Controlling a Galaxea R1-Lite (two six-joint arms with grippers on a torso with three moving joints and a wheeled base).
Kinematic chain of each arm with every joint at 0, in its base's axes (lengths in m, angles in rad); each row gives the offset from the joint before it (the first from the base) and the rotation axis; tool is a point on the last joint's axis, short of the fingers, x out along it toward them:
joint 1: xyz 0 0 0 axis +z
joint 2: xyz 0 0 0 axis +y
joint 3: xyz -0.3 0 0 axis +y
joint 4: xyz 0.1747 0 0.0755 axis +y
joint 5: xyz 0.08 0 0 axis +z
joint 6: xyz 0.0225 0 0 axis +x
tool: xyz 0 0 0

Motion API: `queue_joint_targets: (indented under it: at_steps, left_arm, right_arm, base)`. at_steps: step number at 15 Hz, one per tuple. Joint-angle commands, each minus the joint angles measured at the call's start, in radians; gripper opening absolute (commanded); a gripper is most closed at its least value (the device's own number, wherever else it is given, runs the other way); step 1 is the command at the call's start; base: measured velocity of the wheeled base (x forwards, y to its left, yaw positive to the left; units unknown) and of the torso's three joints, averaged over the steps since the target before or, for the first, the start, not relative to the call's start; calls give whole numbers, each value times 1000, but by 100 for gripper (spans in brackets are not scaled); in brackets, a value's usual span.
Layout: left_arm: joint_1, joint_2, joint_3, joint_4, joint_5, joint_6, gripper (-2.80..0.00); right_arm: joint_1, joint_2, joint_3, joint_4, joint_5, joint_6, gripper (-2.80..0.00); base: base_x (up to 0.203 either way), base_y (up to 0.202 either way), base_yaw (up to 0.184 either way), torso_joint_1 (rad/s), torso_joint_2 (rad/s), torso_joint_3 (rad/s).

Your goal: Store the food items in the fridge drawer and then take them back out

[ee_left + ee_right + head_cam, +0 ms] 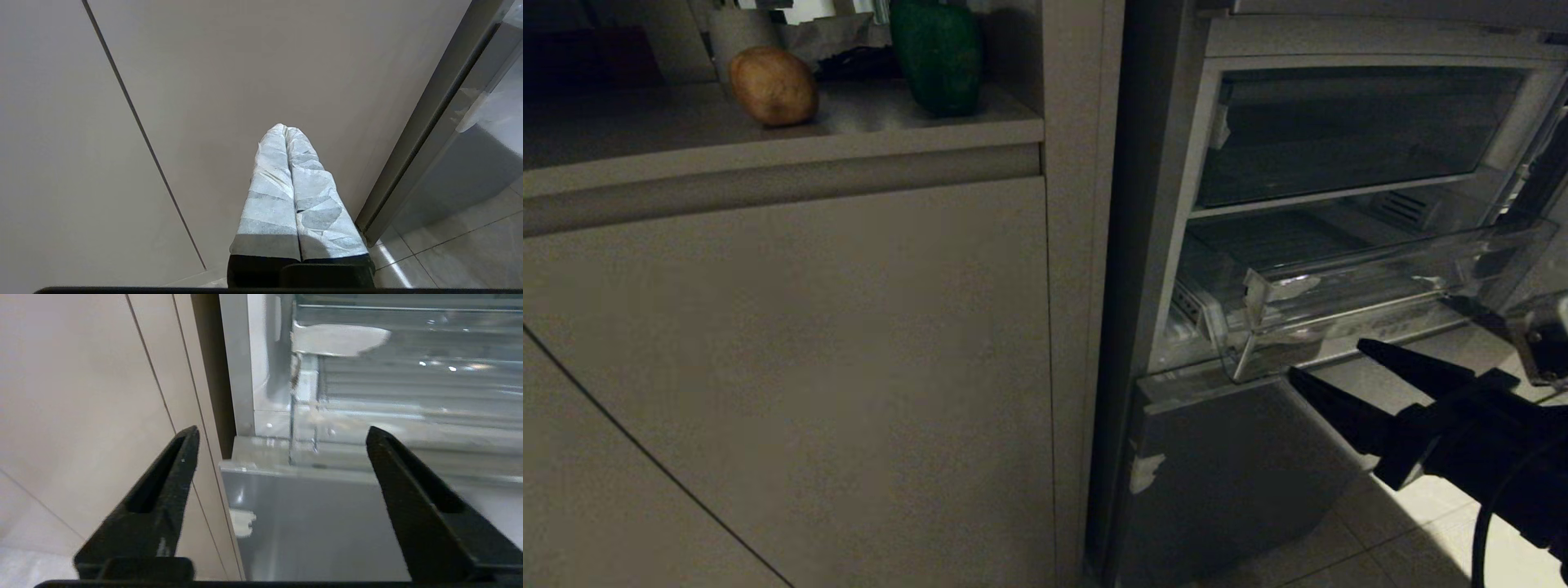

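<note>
A tan-brown potato (pixel 772 86) and a green pepper (pixel 937 57) sit on the countertop at the upper left. The clear plastic fridge drawer (pixel 1380 286) stands pulled out of the open fridge on the right, and I see no food in it. My right gripper (pixel 1325 358) hangs open and empty just below and in front of the drawer's front lip. The right wrist view shows that gripper (pixel 282 430) facing the drawer (pixel 408 396) from below. My left gripper (pixel 284 128) is shut and empty, its taped fingers pointing at a cabinet door.
Beige cabinet doors (pixel 784 367) fill the left, under the counter edge (pixel 784 175). A grey lower fridge panel (pixel 1225 474) sits beneath the drawer. An upper fridge compartment (pixel 1356 131) lies above it. Tiled floor (pixel 1413 523) shows at the lower right.
</note>
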Motion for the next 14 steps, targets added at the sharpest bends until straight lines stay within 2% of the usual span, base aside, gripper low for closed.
queue_joint_targets:
  at_steps: [1,4,8,10,14]
  left_arm:
    - [0,2,0,0,0,-1,-280]
    - [0,2,0,0,0,-1,-280]
    - [0,2,0,0,0,-1,-280]
    - [0,2,0,0,0,-1,-280]
    - [0,2,0,0,0,-1,-280]
  right_arm:
    - [0,-121,-48,88,-14,1,-280]
    - [-18,-128,-216,234,-49,10,-280]
    - [-54,-80,-520,654,-52,47,-280]
    - [-98,31,-626,721,-54,78,-280]
    - [-208,217,-759,746,-53,91,-280]
  base:
    - [0,0,0,0,0,0]
    - [0,0,0,0,0,0]
    - [0,0,0,0,0,0]
    - [0,0,0,0,0,0]
    - [0,0,0,0,0,0]
